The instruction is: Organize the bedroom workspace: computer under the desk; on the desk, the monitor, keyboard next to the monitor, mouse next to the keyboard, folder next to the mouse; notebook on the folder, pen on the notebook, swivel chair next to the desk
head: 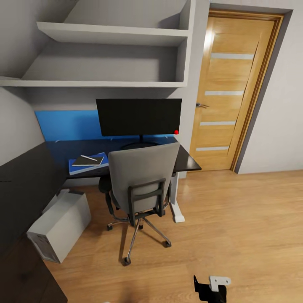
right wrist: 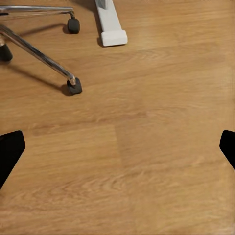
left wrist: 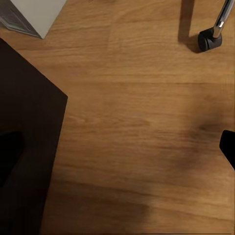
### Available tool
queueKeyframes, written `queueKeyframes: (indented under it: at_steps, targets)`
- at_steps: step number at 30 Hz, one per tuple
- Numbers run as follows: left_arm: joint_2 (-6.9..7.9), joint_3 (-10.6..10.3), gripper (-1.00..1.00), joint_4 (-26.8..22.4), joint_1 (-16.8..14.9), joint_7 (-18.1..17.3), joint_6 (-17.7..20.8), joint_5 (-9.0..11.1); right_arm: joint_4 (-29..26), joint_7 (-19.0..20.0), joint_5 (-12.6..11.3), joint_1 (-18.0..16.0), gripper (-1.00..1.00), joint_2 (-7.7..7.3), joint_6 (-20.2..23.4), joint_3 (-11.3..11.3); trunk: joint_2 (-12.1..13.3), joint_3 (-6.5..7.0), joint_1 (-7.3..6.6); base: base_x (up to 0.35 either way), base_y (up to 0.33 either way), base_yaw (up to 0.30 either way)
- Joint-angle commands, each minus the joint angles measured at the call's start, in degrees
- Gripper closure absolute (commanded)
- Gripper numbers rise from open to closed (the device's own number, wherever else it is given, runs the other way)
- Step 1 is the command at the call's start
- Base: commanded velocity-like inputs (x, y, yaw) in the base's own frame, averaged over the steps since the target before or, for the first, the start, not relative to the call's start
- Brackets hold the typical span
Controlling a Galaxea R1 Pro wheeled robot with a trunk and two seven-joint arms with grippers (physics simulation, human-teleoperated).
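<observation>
The chair [head: 141, 185] is tucked at the desk's [head: 25, 176] front edge; folder [head: 86, 165], notebook [head: 88, 160] and pen [head: 89, 158] are stacked near the inner corner, beside the monitor [head: 139, 117]. The computer [head: 61, 225] stands upright on the floor [head: 235, 227]. The right gripper's [right wrist: 117, 147] jaws are apart; the left's I cannot tell. Reaching in could bump the chair.

Even, soft, bright light, sharp renders; pale glare streak down light-wood panelled door [head: 229, 90]; grey upholstered swivel chair [head: 141, 183] casts soft shadow on wood-plank floor [head: 235, 227]; black L-shaped desk top [head: 25, 185] near featureless; straight lines lean toward head view's edges
</observation>
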Motion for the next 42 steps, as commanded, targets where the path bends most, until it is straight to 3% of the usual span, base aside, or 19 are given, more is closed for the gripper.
queueKeyframes:
  at_steps: [1, 11, 31, 42]
  targets:
    - [-0.01, -0.51, -1.0, 0.01, -0.01, 0.24, -0.12, 0.39, 0.13, -0.27, -0.2, -0.05, -1.0, 0.05, -0.17, 0.45, 0.39, 0.13, -0.23, 0.0, 0.0, 0.0]
    - [-0.06, -0.52, -1.0, 0.01, 0.05, 0.25, -0.18, 0.41, 0.08, -0.27, -2.16, -0.04, -1.0, 0.08, -0.11, 0.44, 4.4, 1.93, -2.43, -0.143, 0.0, 0.0]
    - [-0.04, -0.48, -1.0, 0.01, 0.06, 0.32, -0.21, 0.47, 0.06, -0.2, -2.25, 0.04, -1.0, -0.28, 0.18, 0.45, 12.42, 5.52, -6.82, -0.316, 0.0, 0.0]
    - [0.54, -0.41, -1.0, 0.01, 1.72, 0.31, -0.23, 1.98, 0.12, -0.18, -2.21, 3.87, -1.0, -0.02, 0.45, 0.61, 16.83, 7.49, -9.24, -0.062, 0.0, 0.0]
